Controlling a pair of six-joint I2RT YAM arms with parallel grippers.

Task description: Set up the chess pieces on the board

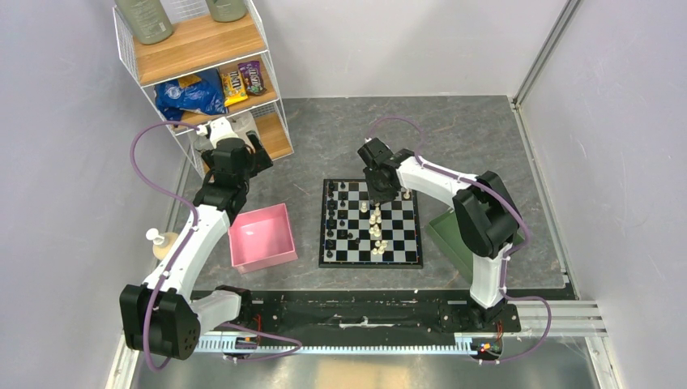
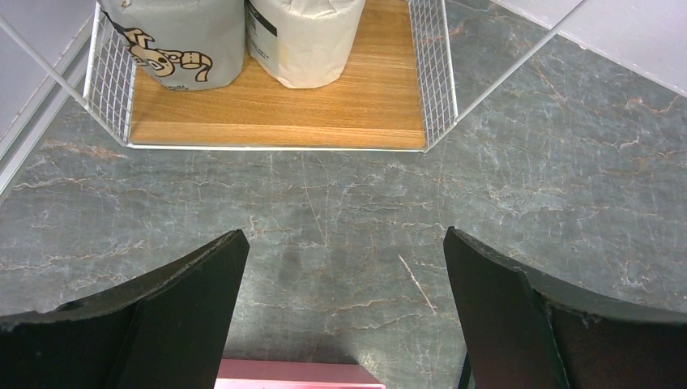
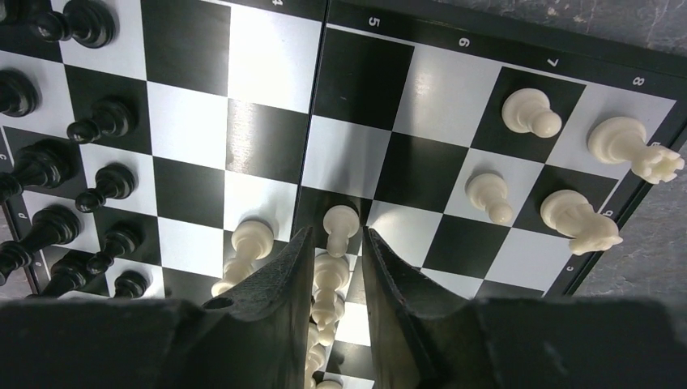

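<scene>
Mid-setup; right fingers (image 3: 275, 279) astride cream-white pawn (image 3: 340, 223), pinch unclear; left fingers (image 2: 182, 296) spread, empty; next probably clamp, shift it across black-and-white chequered board (image 3: 271, 61).

The left arm (image 1: 190, 243) extends far and left; the left gripper (image 2: 344, 243) points mostly forward, jaws spread wide. The right arm (image 1: 437, 180) reaches left and far; the right gripper (image 3: 339, 233) points downward, jaws narrowly apart (contact undetermined).

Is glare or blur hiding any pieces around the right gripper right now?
Right wrist view: soft glare streaks on the board, white pawn at the right gripper crisp, fingers dark. Top external view: even light, pieces tiny. Left wrist view: sharp table, no glare.
</scene>
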